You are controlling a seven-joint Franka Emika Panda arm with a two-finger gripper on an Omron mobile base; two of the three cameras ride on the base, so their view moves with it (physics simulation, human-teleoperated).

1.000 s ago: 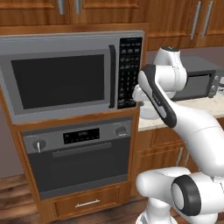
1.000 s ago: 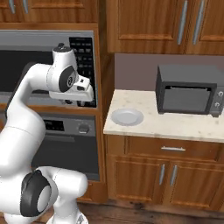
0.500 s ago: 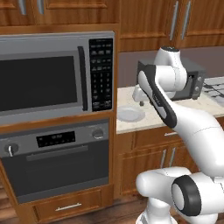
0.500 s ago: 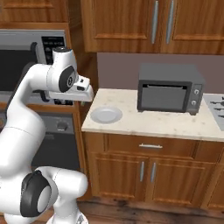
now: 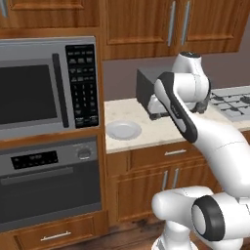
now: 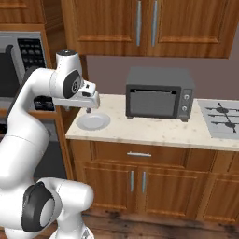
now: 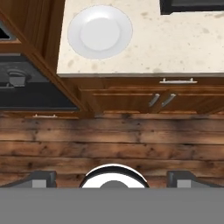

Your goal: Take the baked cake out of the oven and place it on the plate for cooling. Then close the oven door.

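The claw (image 6: 88, 110) stands with its jaws wide apart, holding nothing and touching nothing; in the hand view its two dark tips sit far apart at the bottom edge. It hangs in the air above the floor in front of the desk (image 6: 154, 133), pointing down. The plate (image 6: 93, 122) lies bare on the desk's left end, just below and beside the claw, near the dark toaster oven (image 6: 159, 93). The oven (image 5: 49, 188) sits below the microwave (image 5: 48, 88), well to the claw's left, with the oven door (image 5: 48, 195) shut; the cake cannot be seen. Since the earlier frames the whole scene has slid left, so the base has driven right; the claw's pose and wide jaws look unchanged.
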